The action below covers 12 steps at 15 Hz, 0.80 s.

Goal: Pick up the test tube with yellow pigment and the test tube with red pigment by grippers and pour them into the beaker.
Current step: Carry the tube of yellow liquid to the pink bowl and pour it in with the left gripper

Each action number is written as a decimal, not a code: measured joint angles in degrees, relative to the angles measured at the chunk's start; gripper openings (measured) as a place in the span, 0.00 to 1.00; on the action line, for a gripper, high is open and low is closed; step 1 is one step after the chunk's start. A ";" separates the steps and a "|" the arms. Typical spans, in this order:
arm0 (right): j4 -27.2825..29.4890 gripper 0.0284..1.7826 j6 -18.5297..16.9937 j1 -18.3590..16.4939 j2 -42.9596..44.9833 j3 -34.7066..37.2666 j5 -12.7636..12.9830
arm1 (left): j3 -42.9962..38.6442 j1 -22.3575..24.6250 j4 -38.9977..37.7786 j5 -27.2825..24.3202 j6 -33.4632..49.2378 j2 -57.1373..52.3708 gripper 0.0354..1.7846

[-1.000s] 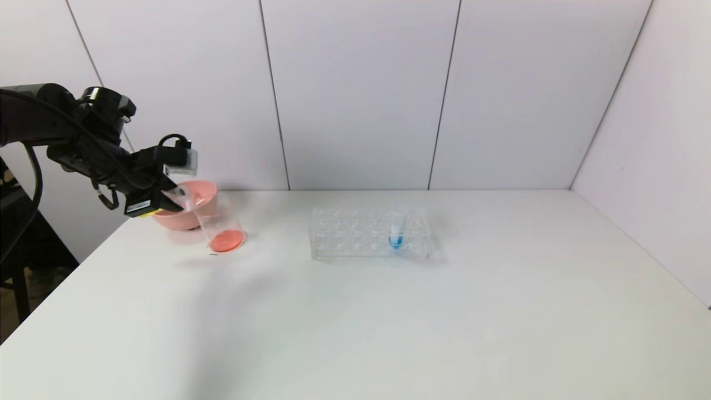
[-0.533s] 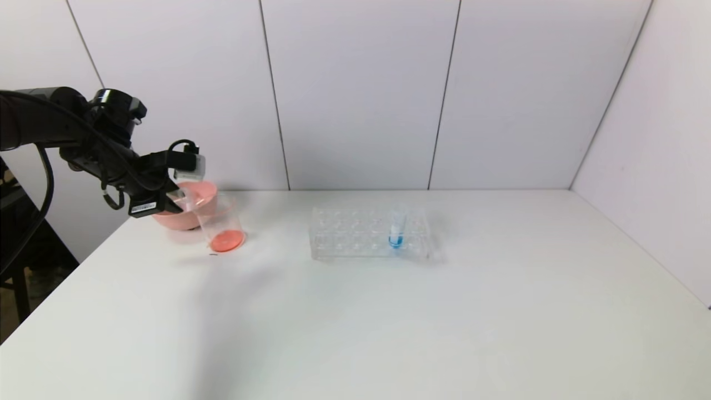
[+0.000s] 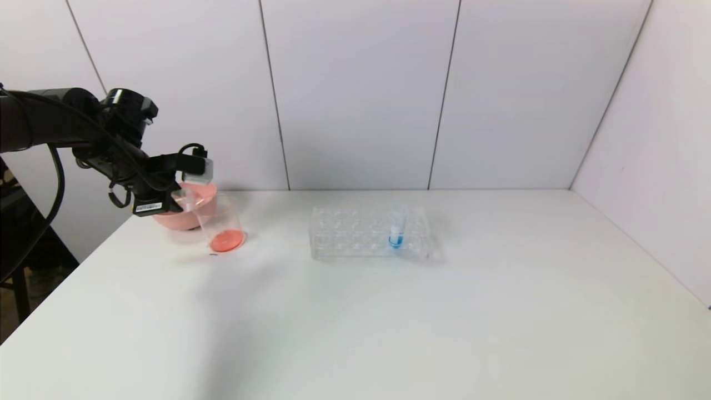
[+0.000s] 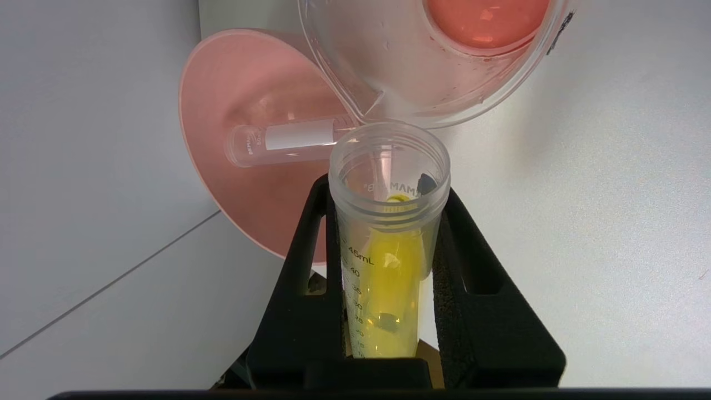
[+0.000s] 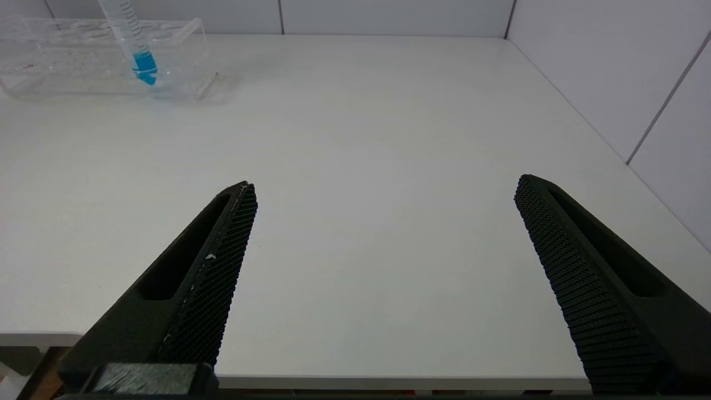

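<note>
My left gripper [image 3: 179, 201] is shut on the test tube with yellow pigment [image 4: 389, 250], also seen between the fingers in the left wrist view [image 4: 386, 191]. The tube is tilted, its open mouth touching the rim of the clear beaker [image 3: 221, 222]. Yellow liquid lies along the tube up to its mouth. The beaker [image 4: 389, 78] holds red-orange liquid [image 4: 483, 22] at its bottom. No tube with red liquid shows. My right gripper [image 5: 383, 189] is open and empty over the table's near edge, and is out of the head view.
A pink bowl [image 3: 194, 195] stands behind the beaker; an empty clear tube [image 4: 283, 140] lies in it. A clear tube rack [image 3: 355, 236] at mid-table holds a blue-tipped tube [image 3: 395, 232]. A wall stands close behind the bowl.
My left arm has turned its gripper a little, tilting the yellow tube further over the beaker's rim. The right arm has not moved.
</note>
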<state>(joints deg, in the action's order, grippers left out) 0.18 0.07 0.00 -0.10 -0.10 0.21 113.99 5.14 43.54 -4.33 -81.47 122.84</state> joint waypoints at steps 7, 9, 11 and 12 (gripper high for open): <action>0.00 0.95 0.00 0.00 0.00 0.00 0.00 | 0.00 -1.54 -0.52 2.71 -0.17 0.01 0.24; -0.02 0.95 0.00 0.00 0.00 0.00 0.00 | 0.00 -1.79 -0.80 3.12 -0.17 0.01 0.24; 0.00 0.95 0.00 0.00 0.00 0.00 0.01 | 0.00 -2.17 -1.12 4.33 -0.15 0.09 0.24; 0.00 0.95 0.00 0.00 0.00 0.00 0.01 | 0.00 -2.32 -1.29 4.85 -0.15 0.11 0.24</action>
<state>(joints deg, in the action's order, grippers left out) 0.18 0.07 0.00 -0.10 -0.10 0.22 113.99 2.83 42.25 0.52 -81.62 122.95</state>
